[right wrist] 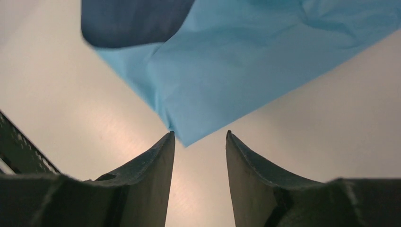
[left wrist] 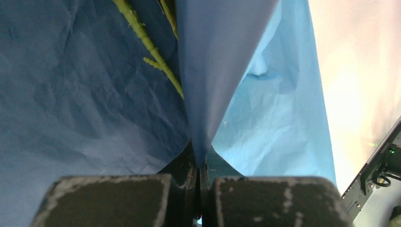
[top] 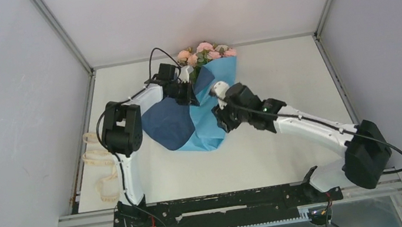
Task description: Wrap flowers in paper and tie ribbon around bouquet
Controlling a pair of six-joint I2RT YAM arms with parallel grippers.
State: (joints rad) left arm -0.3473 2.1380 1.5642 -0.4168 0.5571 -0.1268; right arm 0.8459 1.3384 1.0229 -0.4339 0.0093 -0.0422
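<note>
The flowers (top: 205, 53) lie at the back of the table, pink blooms sticking out of the paper (top: 205, 129). The paper is partly folded over them, its navy face (top: 168, 123) showing on the left. My left gripper (top: 187, 92) is shut on a raised fold of the paper (left wrist: 215, 71), with green stems (left wrist: 147, 46) just to its left. My right gripper (top: 222, 123) is open and holds nothing. Its fingertips are high above the table, well short of a light-blue corner of the paper (right wrist: 222, 80). The ribbon (top: 99, 163) lies loose near the table's left edge.
A black rail (top: 223, 203) runs along the near edge with both arm bases on it. Grey walls and metal frame posts (top: 59, 32) close in the table on the left, right and back. Black cables (top: 159, 53) loop over the left arm.
</note>
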